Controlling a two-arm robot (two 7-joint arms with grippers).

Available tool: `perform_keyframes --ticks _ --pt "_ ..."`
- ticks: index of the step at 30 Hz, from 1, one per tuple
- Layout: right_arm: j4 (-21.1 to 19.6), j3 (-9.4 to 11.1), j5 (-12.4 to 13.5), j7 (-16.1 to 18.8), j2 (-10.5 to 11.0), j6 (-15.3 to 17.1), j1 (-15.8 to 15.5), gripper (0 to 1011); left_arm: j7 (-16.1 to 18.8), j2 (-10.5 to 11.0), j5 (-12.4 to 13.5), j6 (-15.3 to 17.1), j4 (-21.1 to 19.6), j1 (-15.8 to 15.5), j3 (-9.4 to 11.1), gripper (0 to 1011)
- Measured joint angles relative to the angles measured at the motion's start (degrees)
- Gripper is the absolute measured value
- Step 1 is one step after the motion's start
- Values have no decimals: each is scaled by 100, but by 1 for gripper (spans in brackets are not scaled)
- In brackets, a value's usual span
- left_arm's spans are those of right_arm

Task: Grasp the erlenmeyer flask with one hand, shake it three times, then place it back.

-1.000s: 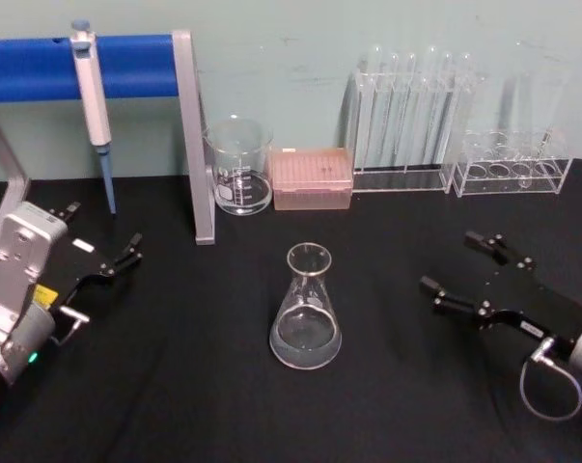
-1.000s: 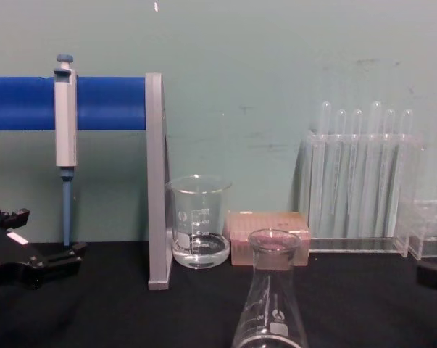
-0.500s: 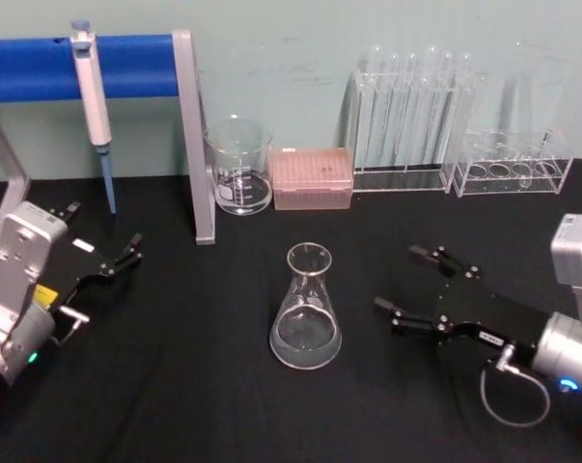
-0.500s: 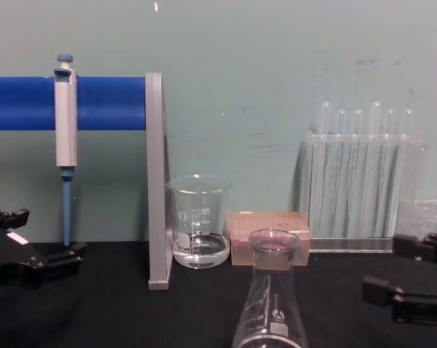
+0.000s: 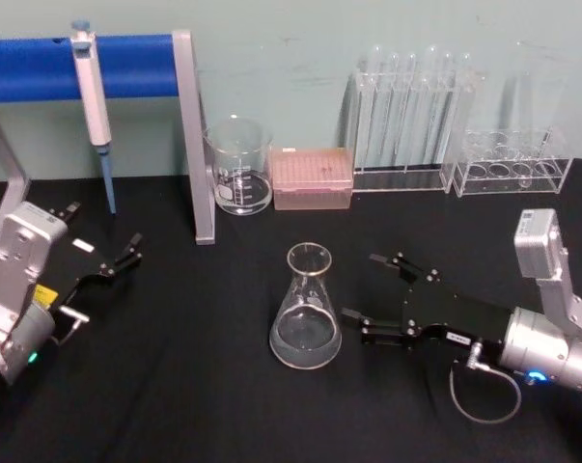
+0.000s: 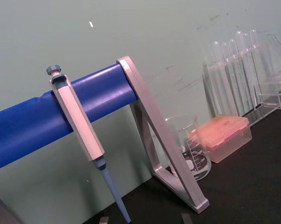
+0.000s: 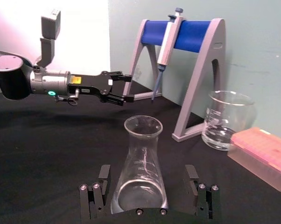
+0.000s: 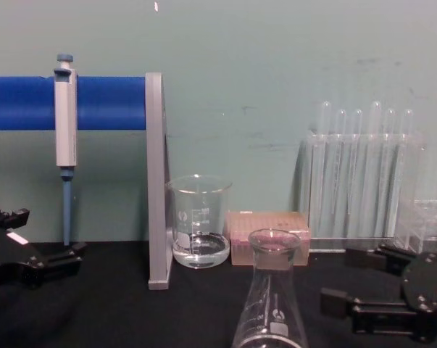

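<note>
The erlenmeyer flask (image 5: 307, 309) stands upright on the black table, clear glass with a little liquid in its base; it also shows in the chest view (image 8: 270, 304) and the right wrist view (image 7: 139, 158). My right gripper (image 5: 360, 287) is open just to the flask's right, fingertips pointing at it and level with its lower body, with a small gap left. In the right wrist view the two fingers (image 7: 104, 173) flank the flask's base. My left gripper (image 5: 102, 233) rests open at the table's left, far from the flask.
A glass beaker (image 5: 239, 169) and a pink tip box (image 5: 312, 178) stand behind the flask. Test tube racks (image 5: 411, 121) line the back right. A pipette (image 5: 91, 87) hangs on the blue stand (image 5: 136, 63), whose grey leg (image 5: 196, 154) reaches the table.
My right gripper has moved left across the table, from the right edge up to the flask, staying open. The left arm and the flask have not moved.
</note>
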Motion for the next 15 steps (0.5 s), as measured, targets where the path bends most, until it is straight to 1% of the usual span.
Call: perform_keyframes --ticks 4,13,15 --pt "164 -111 33 113 -83 3 159 1000 0 0 0 0 0 0 0 1001" --pt "473 -285 68 256 -248 18 439 1000 0 0 0 0 0 0 0 1001" --pt "585 -360 68 300 -310 20 541 1000 0 0 0 0 0 0 0 1001"
